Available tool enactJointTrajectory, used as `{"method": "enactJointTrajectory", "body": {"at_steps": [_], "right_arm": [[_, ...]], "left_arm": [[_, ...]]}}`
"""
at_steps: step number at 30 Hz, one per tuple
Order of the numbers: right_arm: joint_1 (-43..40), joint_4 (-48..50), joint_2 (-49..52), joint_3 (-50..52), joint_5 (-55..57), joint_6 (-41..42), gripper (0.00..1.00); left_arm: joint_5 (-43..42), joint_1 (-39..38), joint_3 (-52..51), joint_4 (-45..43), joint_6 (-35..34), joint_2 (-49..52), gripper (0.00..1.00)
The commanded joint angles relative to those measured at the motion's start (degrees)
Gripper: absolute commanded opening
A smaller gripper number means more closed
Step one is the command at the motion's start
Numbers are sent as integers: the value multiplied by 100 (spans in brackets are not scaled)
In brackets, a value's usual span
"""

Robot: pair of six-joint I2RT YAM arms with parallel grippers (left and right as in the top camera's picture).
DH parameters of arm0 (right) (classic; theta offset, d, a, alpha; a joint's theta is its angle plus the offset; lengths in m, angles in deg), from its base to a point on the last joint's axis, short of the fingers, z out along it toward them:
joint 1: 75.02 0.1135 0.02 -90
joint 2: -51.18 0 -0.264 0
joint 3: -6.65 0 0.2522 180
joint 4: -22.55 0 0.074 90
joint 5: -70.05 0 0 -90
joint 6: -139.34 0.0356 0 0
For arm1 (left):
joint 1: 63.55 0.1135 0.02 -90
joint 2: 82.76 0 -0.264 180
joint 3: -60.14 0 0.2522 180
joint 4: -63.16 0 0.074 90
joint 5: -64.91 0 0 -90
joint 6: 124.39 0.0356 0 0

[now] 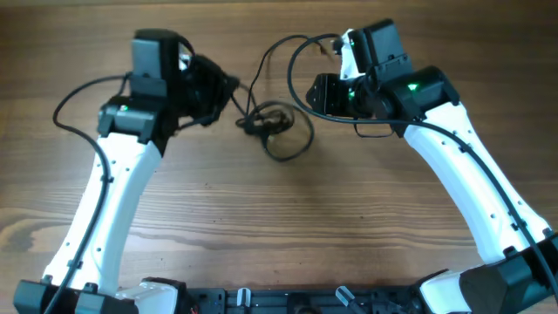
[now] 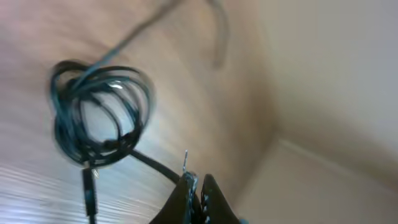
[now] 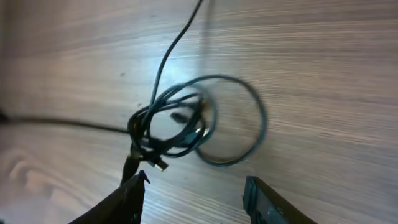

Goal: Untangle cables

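Wooden table [image 1: 261,218] under knotted cables [image 1: 275,126]

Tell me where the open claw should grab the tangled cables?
Probably the wide single loop sticking out of the knot. Come straight down with the right gripper, jaws astride it: it lies flat on the table, apart from the crowded strands.
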State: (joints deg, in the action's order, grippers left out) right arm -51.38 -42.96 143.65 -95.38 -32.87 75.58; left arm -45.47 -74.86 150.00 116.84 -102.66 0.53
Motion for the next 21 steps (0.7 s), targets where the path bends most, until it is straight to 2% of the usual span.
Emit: {"method": "enactJointTrajectory", "body": {"at_steps": [1,3,4,6,7,8,10,15,18,21], "right_arm": [[-46,-44,87,-22,457,238,54],[-46,-120,87,-22,459,229,54],[-46,-166,87,-22,459,223,54],[-46,-234,87,-22,459,188,54],[-46,-234,87,-22,457,94,54],[-46,-229,87,-22,459,76,55],[-46,-212,87,-22,459,76,56],[-46,-216,87,-22,457,66,57],[-46,-212,90,-22,457,-103,57],[-46,-199,90,-22,457,-225,57]], "left_arm": [[1775,-466,-9,323,37,400,4],[2175,-636,-9,461,59,721,5],[2267,-675,-9,479,175,855,10],[2262,-723,-9,450,678,1241,44],[2260,-723,-9,452,994,1464,85],[2260,-723,-9,455,1309,1650,100],[2260,-723,-9,518,1843,1910,100],[2256,-723,-11,901,2046,2262,99],[2199,-723,-11,789,2990,2308,83],[1700,-723,-13,798,3928,2337,75]]}}
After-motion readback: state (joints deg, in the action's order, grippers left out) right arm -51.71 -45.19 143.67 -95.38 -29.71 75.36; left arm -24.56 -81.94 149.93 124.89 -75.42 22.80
